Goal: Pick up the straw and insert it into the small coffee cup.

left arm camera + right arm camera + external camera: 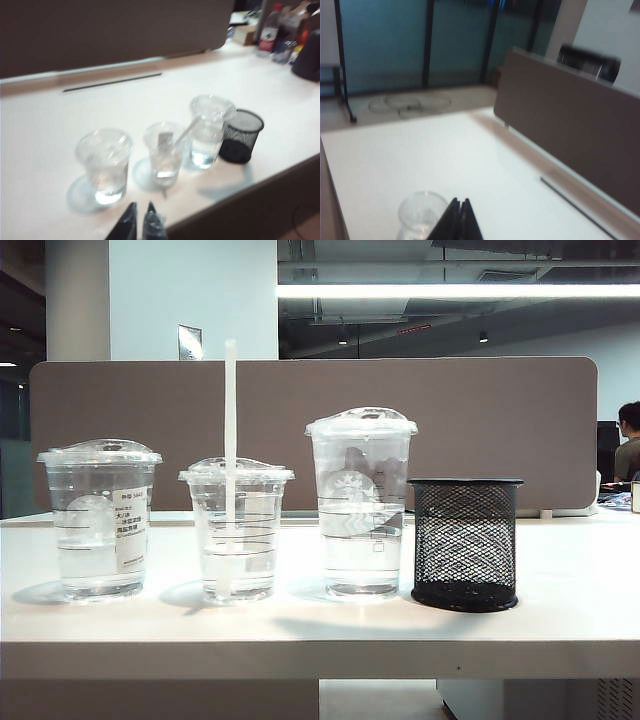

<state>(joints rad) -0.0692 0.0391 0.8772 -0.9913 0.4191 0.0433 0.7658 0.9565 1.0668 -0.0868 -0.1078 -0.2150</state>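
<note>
White table: straw stands in small coffee cup; both pincers closed.

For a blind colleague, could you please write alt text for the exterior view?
A white straw stands upright in the small coffee cup, the middle of three lidded clear cups in a row on a white table. A black mesh holder stands at the right end of the row. No pincer appears here.
</note>
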